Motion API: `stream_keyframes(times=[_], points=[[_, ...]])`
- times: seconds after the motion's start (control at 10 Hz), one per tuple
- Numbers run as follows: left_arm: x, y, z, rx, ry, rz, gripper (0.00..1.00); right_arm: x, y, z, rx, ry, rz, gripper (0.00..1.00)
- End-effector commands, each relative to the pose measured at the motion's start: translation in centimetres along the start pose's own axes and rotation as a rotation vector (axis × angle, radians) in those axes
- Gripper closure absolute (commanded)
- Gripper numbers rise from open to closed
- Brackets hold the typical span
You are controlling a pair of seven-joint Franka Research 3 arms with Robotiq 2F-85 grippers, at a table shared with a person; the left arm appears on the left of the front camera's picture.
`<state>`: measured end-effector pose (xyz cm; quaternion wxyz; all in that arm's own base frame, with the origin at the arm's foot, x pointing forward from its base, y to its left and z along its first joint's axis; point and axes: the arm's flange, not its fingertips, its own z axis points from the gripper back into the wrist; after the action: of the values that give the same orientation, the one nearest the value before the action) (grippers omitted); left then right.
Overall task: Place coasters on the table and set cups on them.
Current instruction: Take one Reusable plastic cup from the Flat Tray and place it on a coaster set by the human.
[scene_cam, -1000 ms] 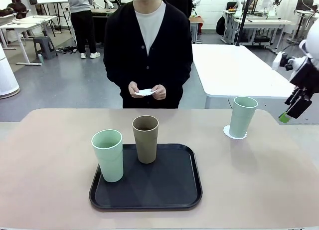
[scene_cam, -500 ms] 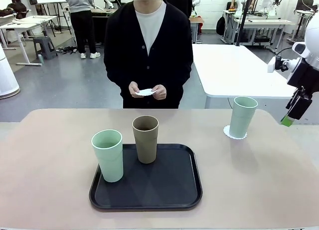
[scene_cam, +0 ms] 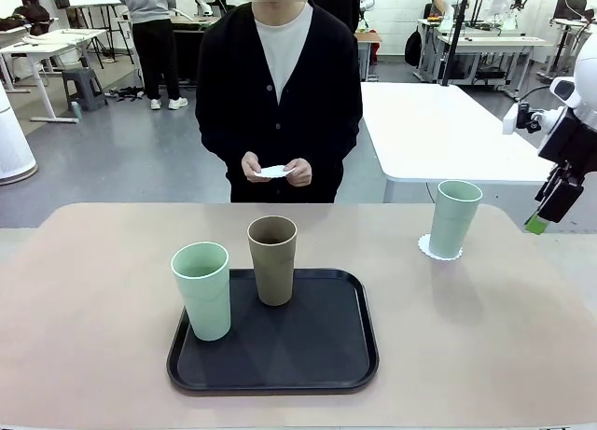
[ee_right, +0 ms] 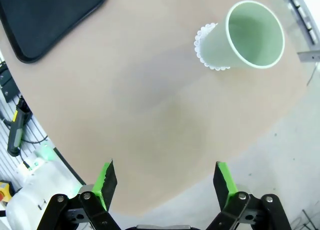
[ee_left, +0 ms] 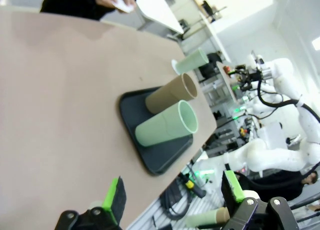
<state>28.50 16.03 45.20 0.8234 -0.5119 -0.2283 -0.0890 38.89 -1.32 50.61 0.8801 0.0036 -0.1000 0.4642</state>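
Counter (scene_cam: pixel 112 290): broad tan top with rounded corners, spanning the front view.

Person (scene_cam: pixel 277 94): stands at the far side in a dark cardigan, holding a thin white disc (scene_cam: pixel 273 172) at waist height between both hands (scene_cam: pixel 300 173); whether it is one disc or several cannot be told.

Tray (scene_cam: pixel 317 355): black, rounded square, lying flat on the counter near its middle.

Right tool (ee_right: pixel 162 177): raised over the counter near its right edge, well apart from every cup; fingers spread wide, nothing between them.

Left tool (ee_left: pixel 173 192): seen in its own wrist view, off to one side of the tray; fingers spread wide, nothing between them.

Mint cup (scene_cam: pixel 202 290): upright at the middle of the tray's left edge.

Brown cup (scene_cam: pixel 272 259): upright on the tray's far edge, just beside the mint cup, not touching it.

Second mint cup (scene_cam: pixel 454 218): upright on the counter's far right part, well apart from the tray.

Coaster (scene_cam: pixel 427 248): white, scalloped, flat on the counter under the second mint cup, its rim showing around the base.
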Motion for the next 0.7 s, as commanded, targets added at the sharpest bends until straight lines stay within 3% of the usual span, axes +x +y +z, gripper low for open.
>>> stream_keyframes(times=[0.0, 0.3, 0.4, 0.6], points=[[-0.1, 0.0, 0.1, -0.007, -0.005, -0.011, 0.00, -0.1, 0.4, -0.5, -0.031, 0.020, -0.018, 0.00], [-0.1, 0.0, 0.1, -0.007, -0.005, -0.011, 0.00, 0.1, 0.1, -0.1, 0.002, 0.000, 0.001, 0.00], [-0.1, 0.0, 0.1, -0.007, -0.005, -0.011, 0.00, -2.0, 1.0, 1.1, -0.014, -0.135, -0.522, 0.00], [-0.1, 0.0, 0.1, -0.007, -0.005, -0.011, 0.00, -4.5, 3.6, 1.1, 0.046, -0.132, -0.789, 0.00]])
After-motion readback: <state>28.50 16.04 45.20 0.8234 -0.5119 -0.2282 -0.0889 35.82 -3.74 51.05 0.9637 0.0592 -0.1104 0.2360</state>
